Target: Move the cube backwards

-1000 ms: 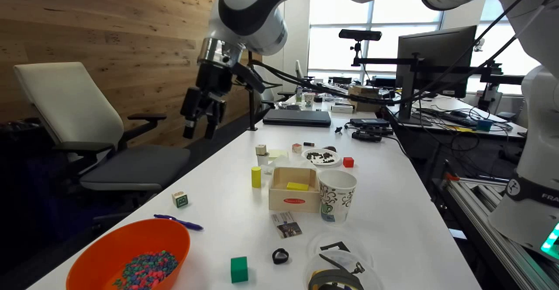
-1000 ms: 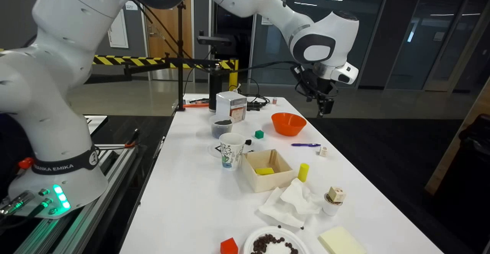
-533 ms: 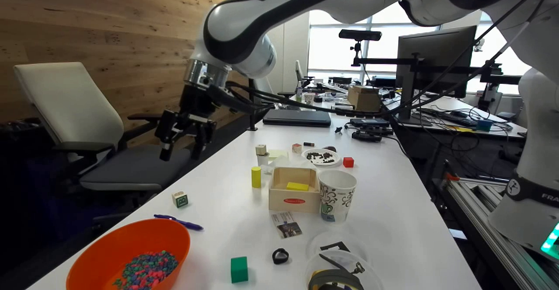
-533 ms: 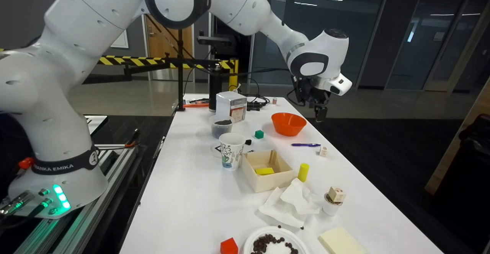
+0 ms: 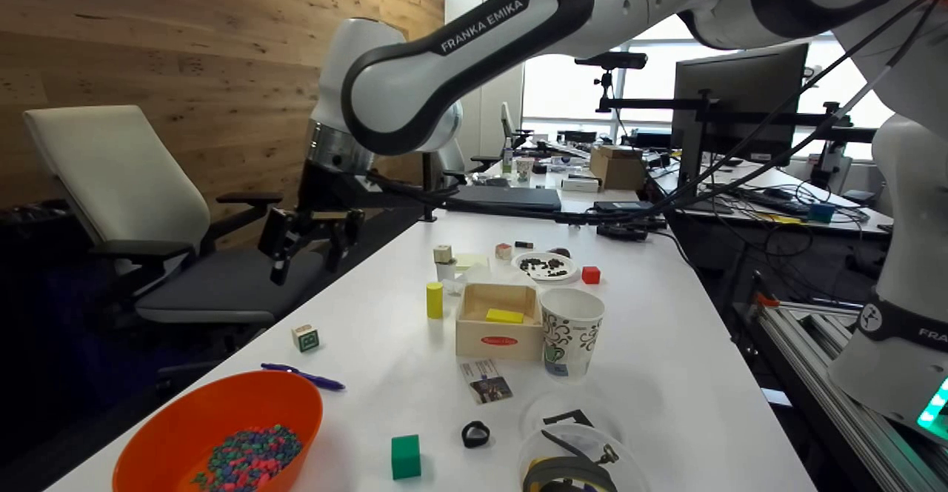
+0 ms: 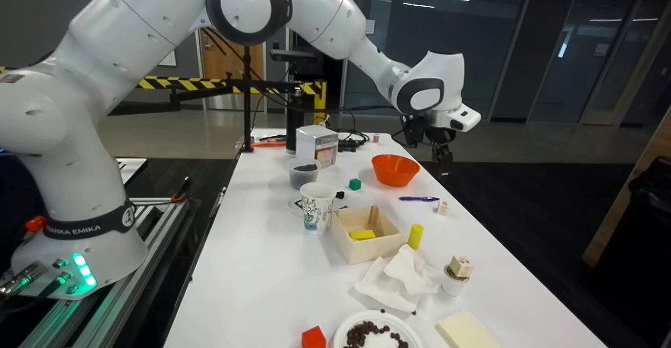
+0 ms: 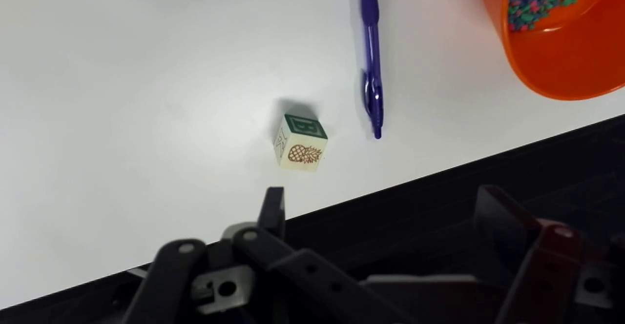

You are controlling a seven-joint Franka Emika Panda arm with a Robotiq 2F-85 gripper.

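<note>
The cube (image 5: 305, 338) is a small cream letter block with a dark green face marked B. It stands on the white table near the edge by the chair; it also shows in an exterior view (image 6: 443, 208). In the wrist view the cube (image 7: 302, 153) shows its pineapple face and lies ahead of the left fingertip, not between the fingers. My gripper (image 5: 306, 268) is open and empty, in the air beyond the table edge and above the cube's level. In the wrist view the gripper (image 7: 382, 194) has its fingers wide apart over the dark floor.
A purple pen (image 7: 372, 55) and an orange bowl (image 7: 561, 70) of small pieces lie beside the cube. A bright green cube (image 5: 405, 456), yellow cylinder (image 5: 435, 301), wooden box (image 5: 492, 336) and paper cup (image 5: 570, 336) stand farther in. An office chair (image 5: 229, 284) is beside the table.
The arm and gripper have come lower, mostly in the first half second, and shifted left in the exterior view that shows the chair. The gripper stays open. The cube has not moved.
</note>
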